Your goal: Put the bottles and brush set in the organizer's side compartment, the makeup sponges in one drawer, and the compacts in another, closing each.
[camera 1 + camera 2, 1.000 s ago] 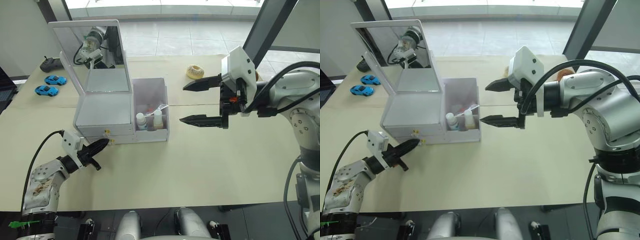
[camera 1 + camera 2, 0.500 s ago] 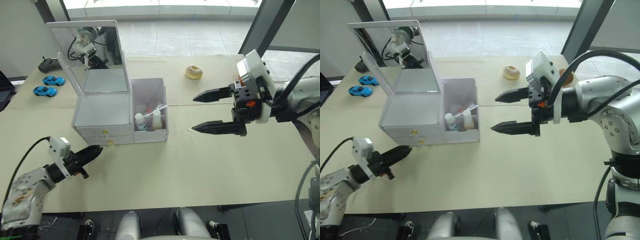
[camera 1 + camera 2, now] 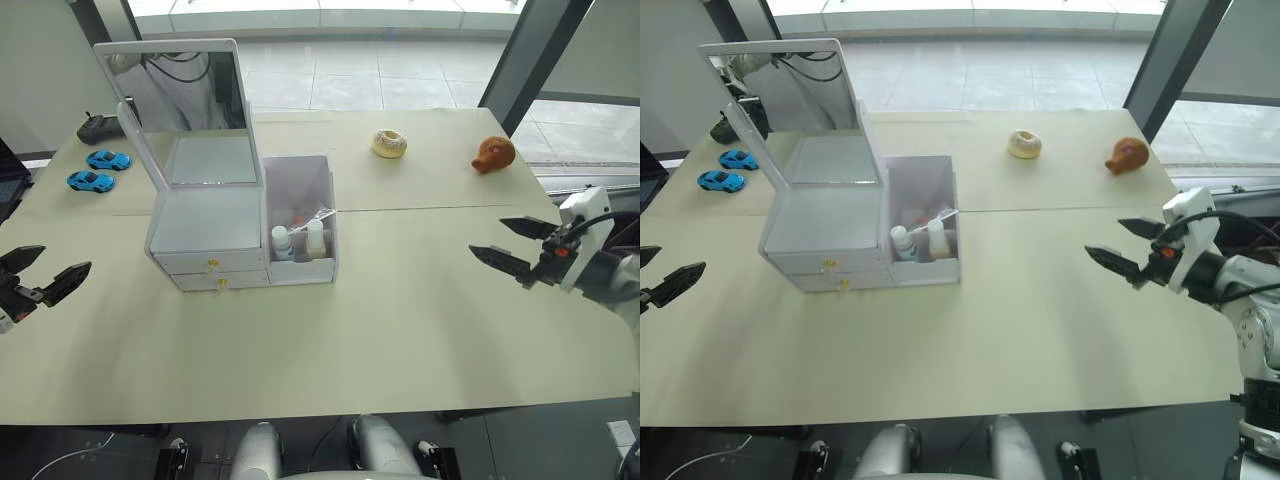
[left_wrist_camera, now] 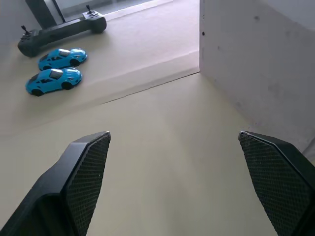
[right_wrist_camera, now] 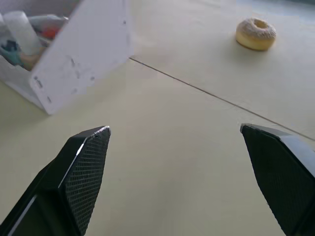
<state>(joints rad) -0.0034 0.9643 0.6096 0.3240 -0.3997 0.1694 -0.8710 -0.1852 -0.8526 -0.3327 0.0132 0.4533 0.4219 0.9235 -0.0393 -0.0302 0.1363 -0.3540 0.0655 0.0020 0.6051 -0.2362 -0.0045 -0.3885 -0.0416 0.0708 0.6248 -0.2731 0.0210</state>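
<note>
Left tool (image 3: 45, 270) hangs at the tabletop's (image 3: 400, 330) left edge, fingers spread and empty, well apart from the organizer (image 3: 205, 225). Behind it lie two blue toy cars (image 3: 98, 170) and a black controller (image 3: 97, 127). Both organizer drawers sit shut, mirror lid raised; the bottles (image 3: 298, 240) stand in its side compartment. Farther right rest a donut (image 3: 389, 143) and a brown toy (image 3: 494, 154). Right tool (image 3: 513, 247) hovers near the right edge, fingers apart, holding nothing.
</note>
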